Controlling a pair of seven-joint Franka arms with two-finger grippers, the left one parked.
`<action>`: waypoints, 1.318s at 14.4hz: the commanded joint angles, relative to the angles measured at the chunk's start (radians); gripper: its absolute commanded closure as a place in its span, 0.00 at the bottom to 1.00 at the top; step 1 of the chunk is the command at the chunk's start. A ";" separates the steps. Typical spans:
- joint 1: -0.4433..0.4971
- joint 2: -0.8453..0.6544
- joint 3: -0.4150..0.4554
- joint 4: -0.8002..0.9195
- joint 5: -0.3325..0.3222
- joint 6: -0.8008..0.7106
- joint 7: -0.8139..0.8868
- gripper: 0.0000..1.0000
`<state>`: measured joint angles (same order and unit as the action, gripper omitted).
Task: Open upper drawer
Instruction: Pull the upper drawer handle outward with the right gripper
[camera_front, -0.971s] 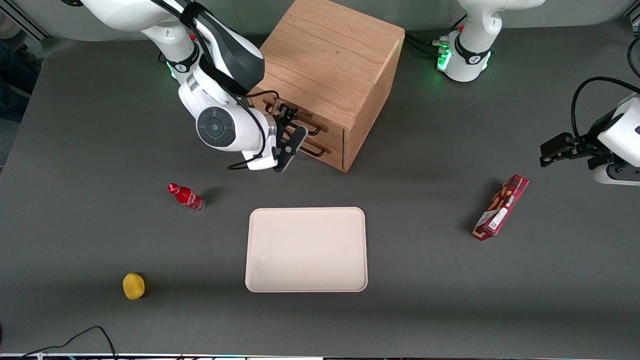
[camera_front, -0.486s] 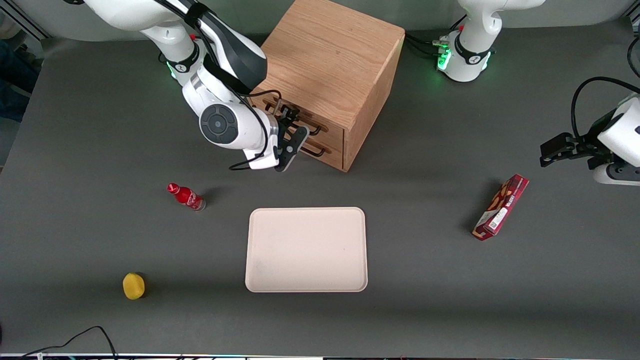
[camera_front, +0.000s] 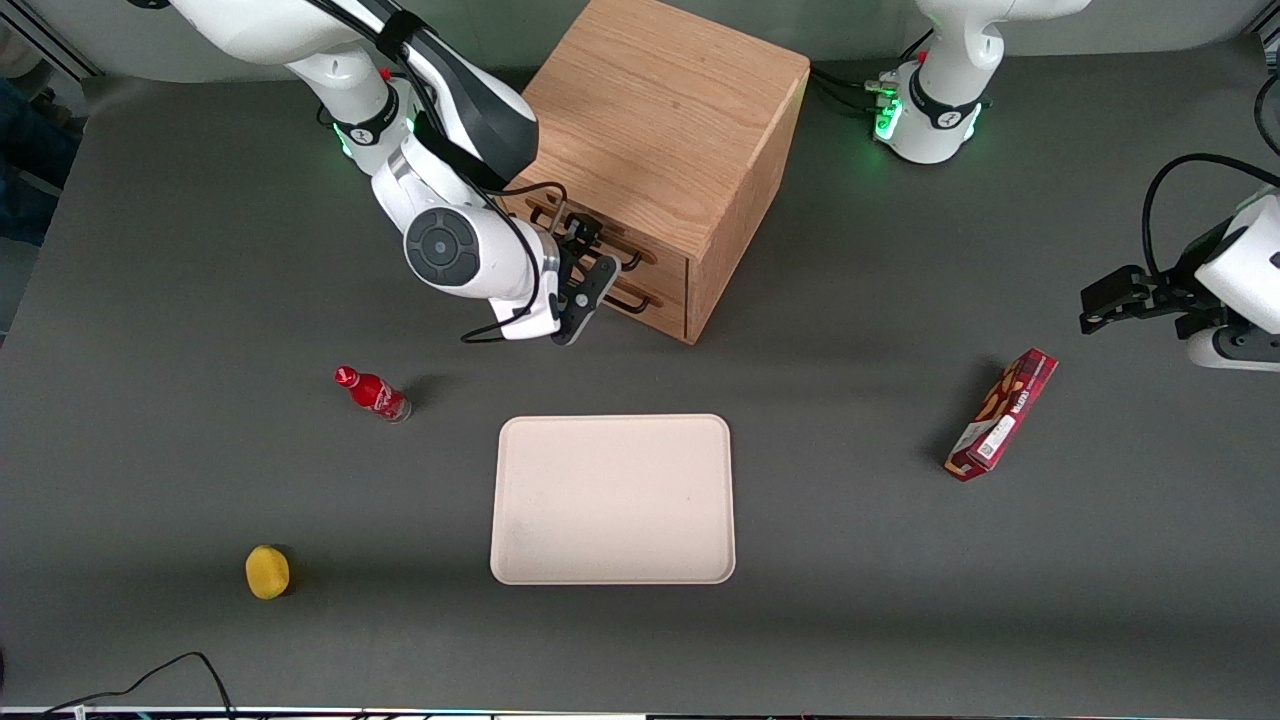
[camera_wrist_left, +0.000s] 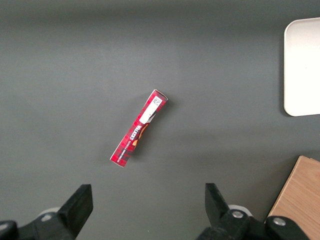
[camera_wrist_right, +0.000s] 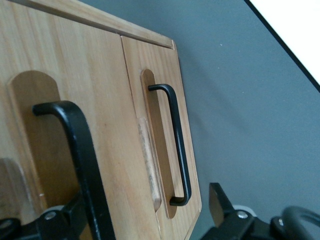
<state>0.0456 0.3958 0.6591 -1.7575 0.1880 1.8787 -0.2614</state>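
On the dark grey table (camera_front: 200, 250), upper centre of the frame, the gripper (camera_front: 590, 262), fully open, is pressing up to the upper drawer (camera_front: 600, 243), whose black bar handle (camera_wrist_right: 82, 165) is running crosswise between its fingers.

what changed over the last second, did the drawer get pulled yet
Not yet. The right arm's tool stayed at the front of the cabinet, at the handle of the upper drawer. The drawer front stayed flush and closed. The lower drawer, tray, red bottle, yellow object and snack box did not move.
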 joint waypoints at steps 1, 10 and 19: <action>-0.001 -0.022 0.002 -0.027 -0.027 0.023 0.007 0.00; -0.006 -0.017 0.002 -0.014 -0.058 0.028 0.022 0.00; -0.020 0.008 -0.012 0.033 -0.127 0.028 0.024 0.00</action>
<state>0.0249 0.3944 0.6484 -1.7442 0.0879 1.9048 -0.2559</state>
